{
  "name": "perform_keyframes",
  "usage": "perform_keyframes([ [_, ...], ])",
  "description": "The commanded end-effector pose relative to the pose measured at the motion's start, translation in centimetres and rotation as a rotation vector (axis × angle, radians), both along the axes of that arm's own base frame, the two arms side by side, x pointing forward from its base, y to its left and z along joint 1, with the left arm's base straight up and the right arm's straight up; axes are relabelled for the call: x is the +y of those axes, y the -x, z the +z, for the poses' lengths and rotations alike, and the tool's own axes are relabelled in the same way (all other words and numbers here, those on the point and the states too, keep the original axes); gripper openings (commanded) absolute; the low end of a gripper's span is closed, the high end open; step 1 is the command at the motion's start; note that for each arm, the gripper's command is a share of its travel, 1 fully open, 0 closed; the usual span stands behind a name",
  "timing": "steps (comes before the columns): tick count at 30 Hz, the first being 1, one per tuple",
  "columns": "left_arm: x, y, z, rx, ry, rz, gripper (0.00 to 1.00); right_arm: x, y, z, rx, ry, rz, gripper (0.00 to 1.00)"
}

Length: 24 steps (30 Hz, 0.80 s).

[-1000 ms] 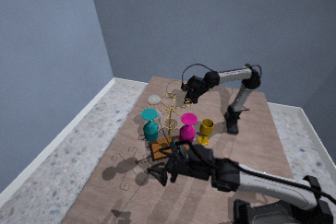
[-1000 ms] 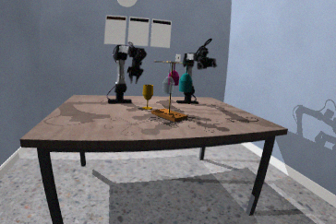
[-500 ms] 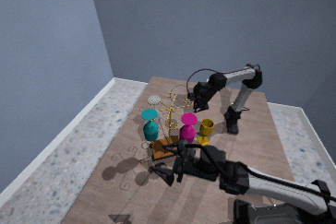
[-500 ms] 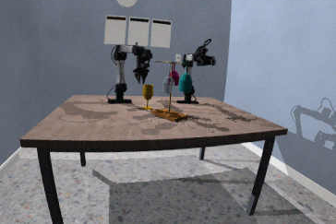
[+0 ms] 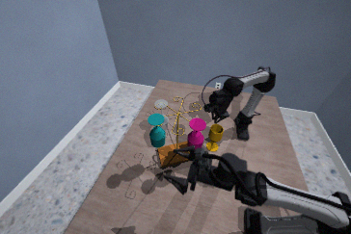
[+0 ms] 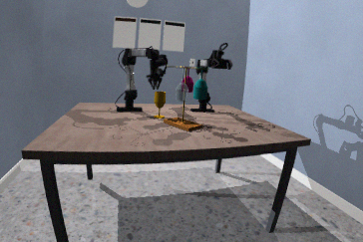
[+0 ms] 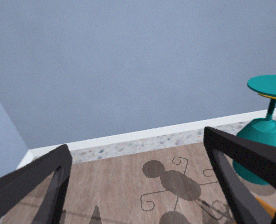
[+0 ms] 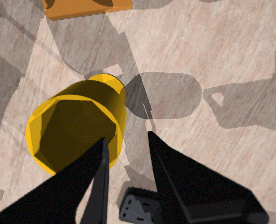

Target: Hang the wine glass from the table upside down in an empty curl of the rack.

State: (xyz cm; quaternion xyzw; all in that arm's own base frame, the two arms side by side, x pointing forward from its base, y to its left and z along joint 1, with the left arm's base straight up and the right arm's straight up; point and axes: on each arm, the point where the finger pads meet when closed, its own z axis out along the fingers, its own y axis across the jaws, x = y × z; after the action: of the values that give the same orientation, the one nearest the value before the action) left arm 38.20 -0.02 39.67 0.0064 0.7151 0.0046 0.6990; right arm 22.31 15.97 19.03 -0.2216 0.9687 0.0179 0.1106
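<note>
Has nothing yet between the right fingers (image 5: 217, 117) (image 6: 153, 83), set narrow but parted beside the wine glass (image 5: 216, 133) (image 6: 160, 100) (image 8: 101, 92), upright on the tabletop (image 6: 125, 140) (image 7: 104, 185) (image 8: 214, 45), right of centre from the top. Shows the left fingers (image 5: 177, 183) wide and empty, low centre there. Leaves grasp, lift, turning over and hanging all to do. Seems to offer empty curls (image 5: 178, 134) mid-frame. Must clear the magenta glass (image 5: 195, 138) (image 6: 188, 83), close left of the target, plus the teal (image 5: 157, 136) (image 6: 200, 90) (image 7: 260, 141) and clear glasses (image 5: 161, 104) (image 6: 181, 92), all hanging above the orange base (image 5: 169, 158) (image 6: 181, 124) (image 7: 263, 205) (image 8: 89, 9).
</note>
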Motion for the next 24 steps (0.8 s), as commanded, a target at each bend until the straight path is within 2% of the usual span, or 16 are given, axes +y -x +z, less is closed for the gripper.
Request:
perform_keyframes([
  [1, -0.2, 0.7, 1.1, -0.051, 0.033, 0.004, 1.00, 0.3, 1.5, 1.2, 0.020, -0.028, 0.020, 0.31],
  [5, 0.1, -0.3, -1.4, 0.028, 0.027, 0.011, 1.00, 0.4, 0.9, 1.0, 0.011, -0.023, 0.013, 0.31],
  [7, 0.1, -0.3, -1.4, 0.028, 0.027, 0.011, 1.00, 0.4, 0.9, 1.0, 0.011, -0.023, 0.013, 0.31],
  [8, 0.0, 0.4, 0.0, -0.005, 0.013, 0.003, 1.00, 0.3, 1.0, 0.7, 0.009, -0.011, 0.023, 0.31],
  [17, -0.1, 0.4, -0.5, 0.005, 0.011, 0.002, 1.00, 0.8, 0.1, -2.3, 0.028, -0.009, 0.027, 0.31],
  [24, -0.1, 0.4, -0.5, 0.005, 0.011, 0.002, 1.00, 0.7, 0.3, -2.8, 0.034, 0.000, 0.031, 0.31],
])
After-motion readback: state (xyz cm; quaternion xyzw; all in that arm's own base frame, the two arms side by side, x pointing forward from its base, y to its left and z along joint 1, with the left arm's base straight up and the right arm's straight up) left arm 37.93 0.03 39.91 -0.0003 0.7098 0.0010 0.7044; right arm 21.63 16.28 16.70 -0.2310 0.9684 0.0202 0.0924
